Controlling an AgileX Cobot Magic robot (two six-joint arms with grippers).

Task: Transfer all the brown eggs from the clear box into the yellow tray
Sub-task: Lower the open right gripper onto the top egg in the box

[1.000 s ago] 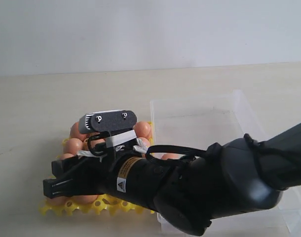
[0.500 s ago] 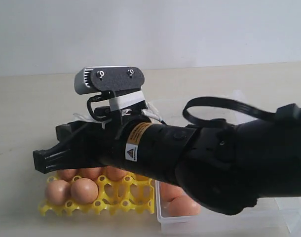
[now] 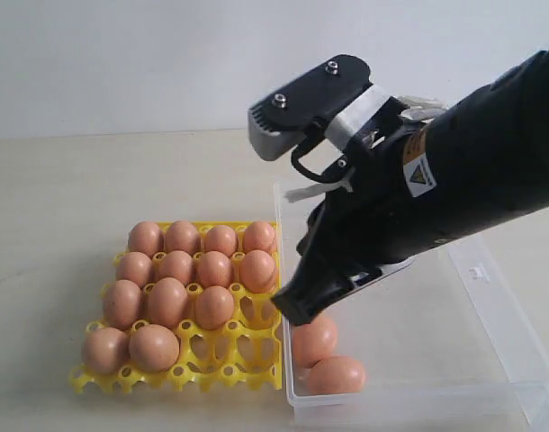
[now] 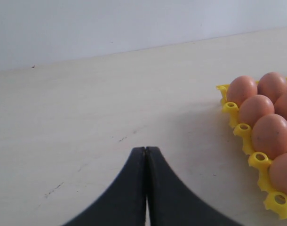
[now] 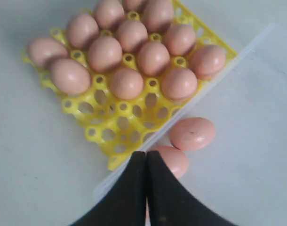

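We see a pale, light-wood tabletop [image 3: 67, 189] spreading beneath and all around the left gripper, matte and evenly lit. Beyond that gripper, the tabletop's far edge meets a plain whitish wall [image 3: 121, 63] in one straight line. Just ahead of the left gripper [image 4: 145, 149] we make out a few faint dark scuffs [image 4: 121, 139] on the wood. The light is soft and the shadows faint.

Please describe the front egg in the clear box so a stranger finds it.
Find the clear box right of the yellow tray. In its near-left corner lie three eggs. Yours is the nearest egg, fully visible; the right gripper overlaps the other eggs.
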